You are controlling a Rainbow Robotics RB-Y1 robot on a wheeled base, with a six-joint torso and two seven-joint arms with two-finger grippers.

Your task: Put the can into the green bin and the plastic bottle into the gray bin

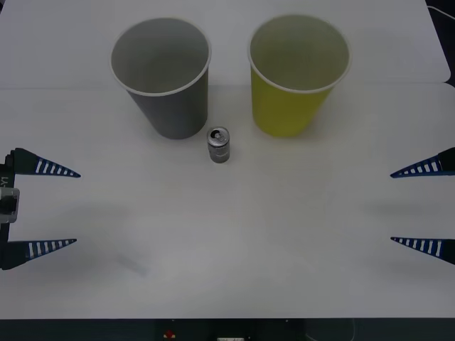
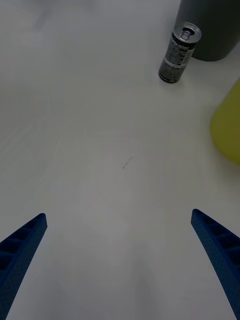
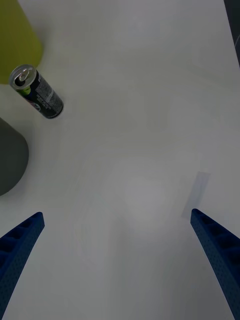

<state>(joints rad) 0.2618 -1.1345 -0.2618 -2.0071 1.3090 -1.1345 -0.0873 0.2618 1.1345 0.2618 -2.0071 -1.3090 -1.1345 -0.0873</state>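
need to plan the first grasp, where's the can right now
In the front view the can stands upright on the table near its middle, just in front of the gap between the gray bin and the green bin.

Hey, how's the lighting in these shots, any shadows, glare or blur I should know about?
Front view: even, soft light; faint shadows on the table and beside the can; no harsh glare. Right wrist view: can sharp, its top catching a highlight. Left wrist view: can leans from perspective; the green bin looks soft.
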